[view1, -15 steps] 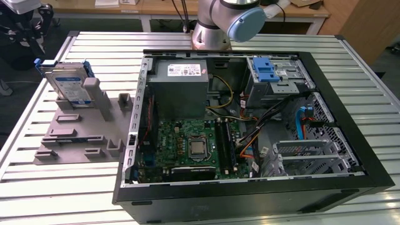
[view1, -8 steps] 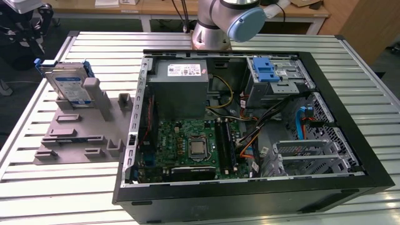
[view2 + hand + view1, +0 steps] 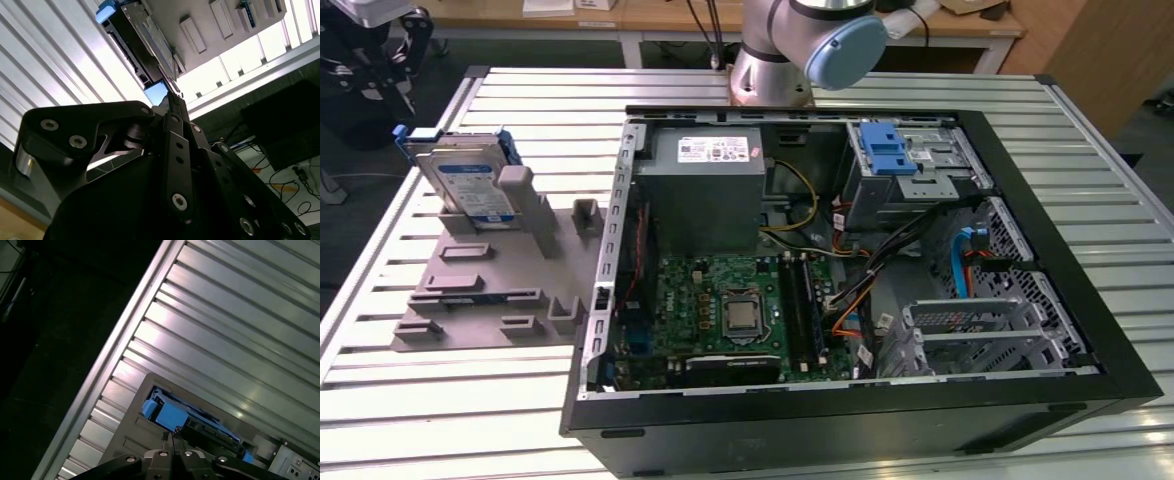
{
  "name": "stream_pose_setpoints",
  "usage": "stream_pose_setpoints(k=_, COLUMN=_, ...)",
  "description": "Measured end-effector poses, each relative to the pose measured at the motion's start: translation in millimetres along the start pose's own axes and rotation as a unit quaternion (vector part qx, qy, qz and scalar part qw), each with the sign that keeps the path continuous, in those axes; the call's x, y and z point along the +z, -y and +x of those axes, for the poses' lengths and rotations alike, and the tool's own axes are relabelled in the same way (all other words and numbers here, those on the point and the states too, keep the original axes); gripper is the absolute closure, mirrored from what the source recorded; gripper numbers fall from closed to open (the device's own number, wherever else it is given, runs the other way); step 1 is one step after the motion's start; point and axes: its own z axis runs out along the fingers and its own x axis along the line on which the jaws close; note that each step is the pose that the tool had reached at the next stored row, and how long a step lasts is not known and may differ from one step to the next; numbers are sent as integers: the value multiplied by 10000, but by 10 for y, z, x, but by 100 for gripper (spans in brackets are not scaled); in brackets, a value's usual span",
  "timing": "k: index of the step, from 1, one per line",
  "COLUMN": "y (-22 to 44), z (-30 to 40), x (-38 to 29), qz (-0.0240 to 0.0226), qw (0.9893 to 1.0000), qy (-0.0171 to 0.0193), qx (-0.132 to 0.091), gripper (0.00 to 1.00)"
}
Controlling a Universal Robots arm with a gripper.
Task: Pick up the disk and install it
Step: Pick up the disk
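Disk [image 3: 464, 180], blue-framed: upright on edge in grey holder [image 3: 494, 300], at ten o'clock of open case [image 3: 854, 425] in the exterior view, on slatted table [image 3: 427, 410]. Gripper [image 3: 168, 438], in the first wrist view: near disk but clear of it, pointed toward it, fingertips closed together on nothing. Judged barely begun: not yet grasped or lifted, install outstanding, with empty metal drive cage at four o'clock inside case the likely seat.

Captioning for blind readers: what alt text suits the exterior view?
A silver disk in a blue frame stands on edge in a grey holder on a slatted metal table, at the exterior view's left of an open computer case.
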Motion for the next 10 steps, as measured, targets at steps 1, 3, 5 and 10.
stream_pose_setpoints(k=1, y=0, z=0, x=0, qz=0, qw=10000, qy=-1, qx=-24, gripper=89)
stream_pose_setpoints(k=3, y=0, z=2, x=0, qz=-1, qw=10000, qy=-3, qx=-72, gripper=89)
stream_pose_setpoints(k=5, y=0, z=3, x=0, qz=-1, qw=9999, qy=-4, qx=-120, gripper=89)
stream_pose_setpoints(k=10, y=-1, z=8, x=0, qz=-2, qw=9997, qy=-9, qx=-238, gripper=89)
